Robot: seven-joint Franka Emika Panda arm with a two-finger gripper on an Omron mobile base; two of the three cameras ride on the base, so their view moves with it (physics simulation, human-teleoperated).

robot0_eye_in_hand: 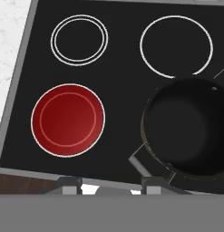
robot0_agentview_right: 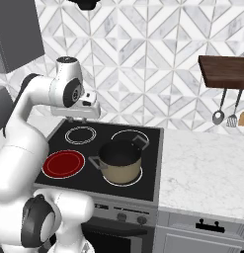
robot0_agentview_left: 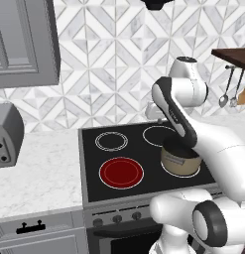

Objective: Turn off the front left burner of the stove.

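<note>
Small dark knobs (robot0_agentview_left: 117, 218) are sitting nearest the base cameras, lined along the grey front panel of the stove (robot0_agentview_left: 89, 163); judging by the task, one of them is what the arm is meant to turn, and none is being touched yet. Just behind the panel, the front left burner (robot0_agentview_left: 121, 172) is glowing red inside its two white rings, so it is evidently on. Beside it, on the front right ring, a tan pot (robot0_agentview_right: 120, 162) with a dark inside is standing, its two handles sticking out to the sides; it is well clear of the red disc. Farther back, the smaller double-ring circle (robot0_agentview_left: 111, 141) and the single thin-ring circle (robot0_eye_in_hand: 176, 46) are lying dark and bare. Above the back of the cooktop the gripper (robot0_agentview_right: 75, 119) is hanging high, fingers apart and gripping nothing, looking straight down on the glass; this height is probably giving the hand camera a full view of all four rings before any descent. Farthest off, a ladle (robot0_agentview_right: 218, 116) is dangling from a wooden shelf (robot0_agentview_right: 224, 71) against the patterned wall.
</note>
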